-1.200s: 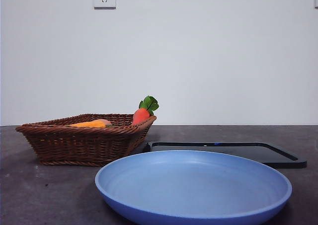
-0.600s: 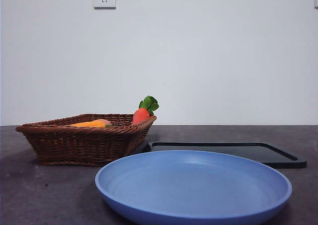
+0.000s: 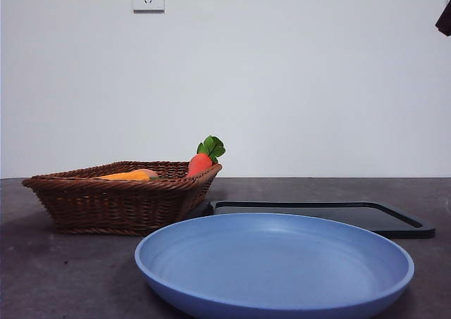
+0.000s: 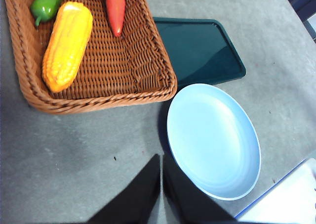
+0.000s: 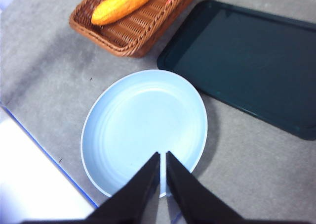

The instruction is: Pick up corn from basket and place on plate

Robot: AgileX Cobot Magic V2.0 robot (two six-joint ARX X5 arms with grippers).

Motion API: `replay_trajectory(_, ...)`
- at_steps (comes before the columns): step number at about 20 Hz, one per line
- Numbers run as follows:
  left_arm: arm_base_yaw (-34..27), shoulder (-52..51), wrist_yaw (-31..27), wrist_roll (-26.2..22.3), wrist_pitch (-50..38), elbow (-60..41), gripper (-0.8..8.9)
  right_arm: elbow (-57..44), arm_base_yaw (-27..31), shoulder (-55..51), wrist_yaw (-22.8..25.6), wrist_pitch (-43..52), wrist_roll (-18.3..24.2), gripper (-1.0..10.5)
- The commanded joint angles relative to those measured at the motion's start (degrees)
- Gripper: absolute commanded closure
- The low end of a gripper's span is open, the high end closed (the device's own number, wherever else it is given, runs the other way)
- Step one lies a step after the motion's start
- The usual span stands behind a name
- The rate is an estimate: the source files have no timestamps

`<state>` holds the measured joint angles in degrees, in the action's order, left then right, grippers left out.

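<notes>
The corn is a long orange-yellow cob lying in the brown wicker basket. The right wrist view also shows the corn in the basket. From the front only a sliver of the corn shows above the basket rim. The blue plate sits empty, near and right of the basket. My left gripper hangs shut, high over bare table beside the plate. My right gripper is shut, high over the near rim of the plate. Neither holds anything.
A green pepper and a red-orange carrot share the basket; the carrot leans on its far corner. A flat black tray lies behind the plate. A dark arm tip shows at the top right corner.
A dark arm tip has come into the front view's top right corner. The basket, corn, plate and tray have not moved.
</notes>
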<state>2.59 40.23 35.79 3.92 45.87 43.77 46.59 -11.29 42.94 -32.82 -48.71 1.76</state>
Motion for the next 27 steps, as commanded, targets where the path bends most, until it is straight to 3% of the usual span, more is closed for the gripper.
replay_trajectory(1,0.11,0.63,0.2,-0.9,-0.57,1.07,6.89,1.09,-0.33,0.85,-0.17,0.37,0.79,9.3)
replay_trajectory(3,0.13,0.68,0.2,-0.79,-0.76,1.07,5.06,1.09,-0.33,0.98,0.09,0.7,0.11,7.6)
replay_trajectory(5,0.13,0.68,0.2,-0.22,-0.83,1.07,4.13,1.09,-0.33,1.57,0.94,1.05,-0.9,6.4)
replay_trajectory(13,0.11,0.68,0.2,0.02,-0.83,1.07,4.11,1.09,-3.26,13.97,0.98,5.16,-3.04,6.4)
replay_trajectory(21,0.11,0.68,0.2,0.02,-0.83,1.07,4.11,1.09,-7.23,33.75,1.33,13.07,-3.1,6.4)
replay_trajectory(27,0.11,0.68,0.2,0.0,-0.85,1.07,4.11,1.09,-8.7,42.36,1.36,16.15,-3.08,6.4)
